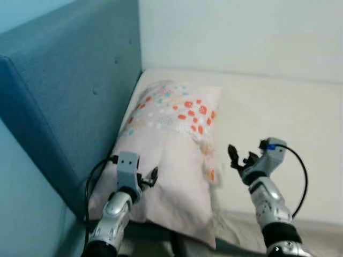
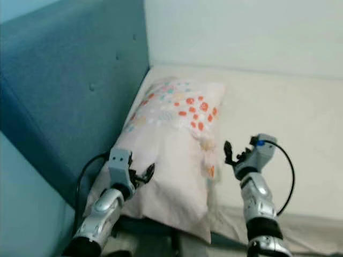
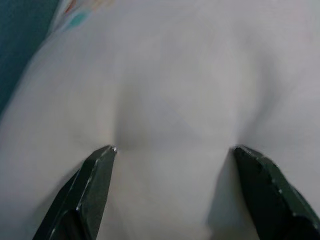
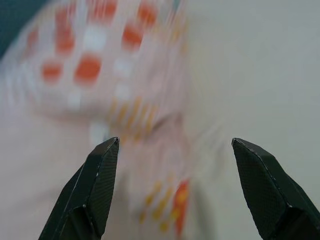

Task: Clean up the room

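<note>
A pale pink pillow (image 1: 169, 144) with orange, red and teal spots lies on the cream bed (image 1: 278, 112) against the blue headboard (image 1: 64, 91). My left gripper (image 1: 150, 178) is open with both fingertips pressed into the pillow's near left part; the fabric dents between the fingers (image 3: 95, 185). My right gripper (image 1: 240, 158) stands open just right of the pillow's near right edge, above the sheet. In the right wrist view the pillow's spotted edge (image 4: 125, 100) lies ahead between the open fingers (image 4: 270, 190), blurred.
The padded blue headboard runs along the left of the bed. A pale wall (image 1: 241, 32) closes the far side. Bare cream sheet stretches to the right of the pillow. The bed's near edge (image 1: 236, 235) is rumpled below my arms.
</note>
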Tool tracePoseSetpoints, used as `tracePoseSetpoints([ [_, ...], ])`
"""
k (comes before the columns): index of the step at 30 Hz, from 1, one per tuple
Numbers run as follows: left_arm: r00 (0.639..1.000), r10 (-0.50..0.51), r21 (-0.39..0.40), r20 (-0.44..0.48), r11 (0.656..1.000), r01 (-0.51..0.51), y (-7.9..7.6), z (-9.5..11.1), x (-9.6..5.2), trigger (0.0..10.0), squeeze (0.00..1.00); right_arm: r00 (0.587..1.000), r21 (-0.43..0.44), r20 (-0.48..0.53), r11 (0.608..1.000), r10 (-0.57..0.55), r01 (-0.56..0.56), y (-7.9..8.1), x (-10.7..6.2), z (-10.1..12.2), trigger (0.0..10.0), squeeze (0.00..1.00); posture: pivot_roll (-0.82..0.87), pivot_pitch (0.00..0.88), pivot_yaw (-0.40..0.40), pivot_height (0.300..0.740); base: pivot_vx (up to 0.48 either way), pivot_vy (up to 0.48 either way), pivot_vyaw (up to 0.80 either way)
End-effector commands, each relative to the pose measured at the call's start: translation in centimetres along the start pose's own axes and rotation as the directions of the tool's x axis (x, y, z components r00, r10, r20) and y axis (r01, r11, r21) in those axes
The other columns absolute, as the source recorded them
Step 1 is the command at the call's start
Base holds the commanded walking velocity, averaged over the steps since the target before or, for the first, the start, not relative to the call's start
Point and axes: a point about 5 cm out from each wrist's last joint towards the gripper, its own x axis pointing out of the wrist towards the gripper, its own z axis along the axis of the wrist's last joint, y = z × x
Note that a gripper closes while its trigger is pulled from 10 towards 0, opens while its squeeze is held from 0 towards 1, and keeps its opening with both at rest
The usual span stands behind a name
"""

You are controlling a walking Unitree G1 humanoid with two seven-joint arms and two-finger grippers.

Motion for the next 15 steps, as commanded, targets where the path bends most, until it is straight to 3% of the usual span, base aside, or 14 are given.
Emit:
tracePoseSetpoints([
  [1, 0.999, 0.033, 0.010, -0.020, 0.999, -0.032, 0.6, -0.5, -0.2, 10.0, 0.00, 1.000, -0.002, -0.012, 1.000, 0.010, -0.010, 0.2, 0.0, -0.1, 10.0, 0.00, 0.10, 0.144, -0.016, 0.535, 0.000, 0.000, -0.60],
  [6, 0.997, 0.075, 0.023, -0.014, 0.997, -0.075, 1.1, -0.3, 0.0, 10.0, 0.00, 1.000, 0.002, -0.007, 1.000, 0.023, -0.023, 0.5, -0.1, -0.2, 10.0, 0.00, 0.09, 0.153, -0.015, 0.535, 0.000, 0.000, -0.57],
  [15, 0.976, 0.216, 0.005, 0.025, 0.976, -0.217, 2.8, 1.4, 1.4, 10.0, 0.00, 0.999, 0.015, 0.018, 0.999, 0.050, -0.051, 1.3, -0.9, 0.0, 10.0, 0.00, 0.06, 0.194, -0.010, 0.535, 0.000, 0.000, 0.00],
])
